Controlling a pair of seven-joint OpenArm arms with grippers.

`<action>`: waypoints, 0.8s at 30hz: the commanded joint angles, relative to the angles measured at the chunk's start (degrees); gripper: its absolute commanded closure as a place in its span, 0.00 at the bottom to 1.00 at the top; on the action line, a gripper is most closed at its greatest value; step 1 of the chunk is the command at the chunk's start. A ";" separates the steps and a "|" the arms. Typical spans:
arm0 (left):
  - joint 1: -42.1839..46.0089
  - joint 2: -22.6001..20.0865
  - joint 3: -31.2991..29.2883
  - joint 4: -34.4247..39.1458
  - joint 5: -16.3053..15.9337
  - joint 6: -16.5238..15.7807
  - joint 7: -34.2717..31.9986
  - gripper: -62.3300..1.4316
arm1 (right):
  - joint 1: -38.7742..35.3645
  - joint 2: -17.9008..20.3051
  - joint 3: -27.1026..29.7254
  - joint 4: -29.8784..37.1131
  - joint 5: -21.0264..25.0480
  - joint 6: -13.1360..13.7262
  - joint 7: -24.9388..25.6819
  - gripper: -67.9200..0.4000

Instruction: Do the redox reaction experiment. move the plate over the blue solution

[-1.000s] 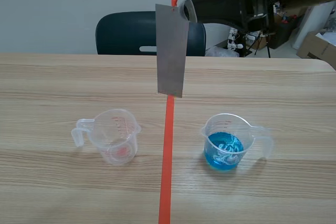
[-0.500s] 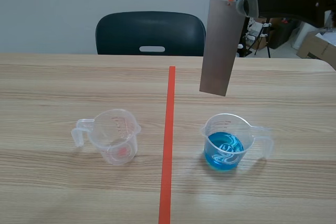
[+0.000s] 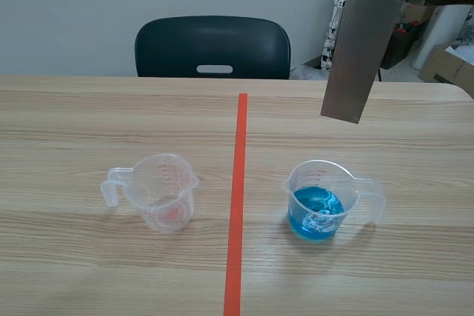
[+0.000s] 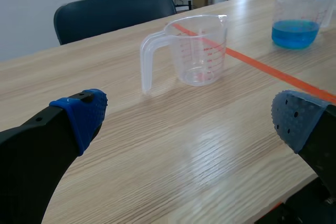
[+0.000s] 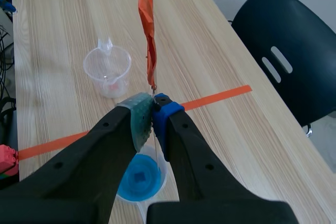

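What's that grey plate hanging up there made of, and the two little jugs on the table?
The plate looks like thin sheet metal: flat, dull matte grey, with straight-cut edges. I cannot tell which metal. The empty jug and the jug with blue solution look like clear moulded plastic, with see-through walls and one-piece handles. The empty one also has a printed red scale.

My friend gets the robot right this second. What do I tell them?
Left end effector: open, holding nothing, in front of the empty-looking clear cup.
Right end effector: shut on the top of the grey plate, which hangs down in the air.
The cup of blue solution stands on the table. In the right wrist view it lies just under the end effector.
Done: plate is up and about over the blue solution.
Left: check that it is centred. The plate is not in the liquid.
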 commanded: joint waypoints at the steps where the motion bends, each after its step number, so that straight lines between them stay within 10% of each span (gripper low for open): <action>1: 1.44 -2.23 -0.50 1.68 -0.33 -0.11 -2.62 0.00 | 1.16 1.16 0.83 0.68 0.96 0.46 1.05 0.97; 13: 3.19 -13.09 -1.01 9.18 -5.29 -3.32 -2.62 0.01 | -2.67 5.29 0.81 0.68 -3.39 0.46 6.32 0.97; 17: 3.23 -16.28 -2.05 12.07 -5.44 -3.32 -2.62 0.39 | -4.57 5.33 0.81 0.68 -5.09 0.46 7.65 0.97; 24: 5.75 -21.90 -2.21 17.05 -5.49 -3.48 -2.62 0.73 | -6.51 5.29 0.81 0.09 -8.35 0.46 12.09 0.97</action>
